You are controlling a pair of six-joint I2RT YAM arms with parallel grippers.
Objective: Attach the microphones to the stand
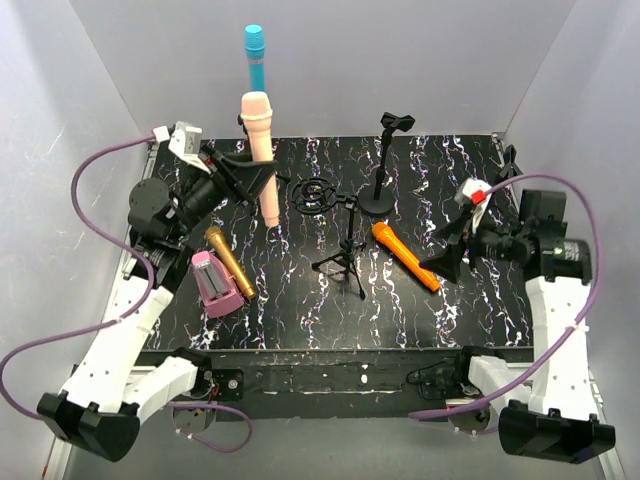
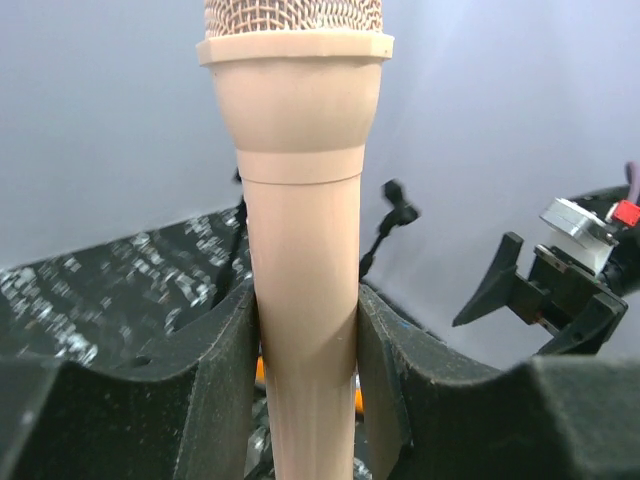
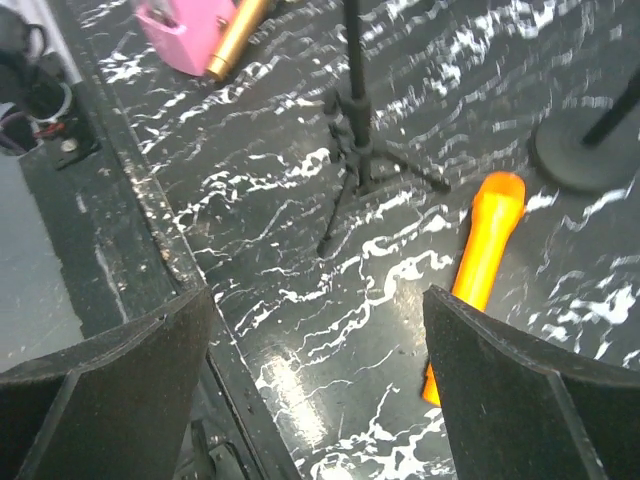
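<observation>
Two sets of fingers, two diff. states. Left fingers (image 1: 250,172) (image 2: 232,375) are clamped on the pale pink mic (image 1: 262,140) (image 2: 300,200), one pad on each side of its handle, closed only as far as the handle allows. Mic is near upright w/ its mesh head on top, at far left. Its lower end hangs well clear of the surface (image 1: 300,310).

Right fingers (image 1: 447,258) (image 3: 505,385) stand wide apart w/ nothing btwn them, high over the right part of the surface. Their tips are well above the orange mic (image 1: 405,255) (image 3: 485,240); no contact that I can make out. Orange mic lies flat and diagonal, thicker end toward far left.

Tripod stand (image 1: 345,250) (image 3: 360,120) is upright at centre, just left of the orange mic. Round-base stand (image 1: 385,165) (image 3: 585,150) w/ a clip on top is farther back. Black ring-shaped part (image 1: 315,192) lies btwn that stand and the pink mic.

Golden-brown mic (image 1: 230,262) (image 3: 238,30) lies flat at near left, right up against the flat pink box (image 1: 213,283) (image 3: 185,30). Cyan mic (image 1: 255,55) is upright at far left, beyond the pink one, head up; its foot is hidden, so can't tell what holds it.
</observation>
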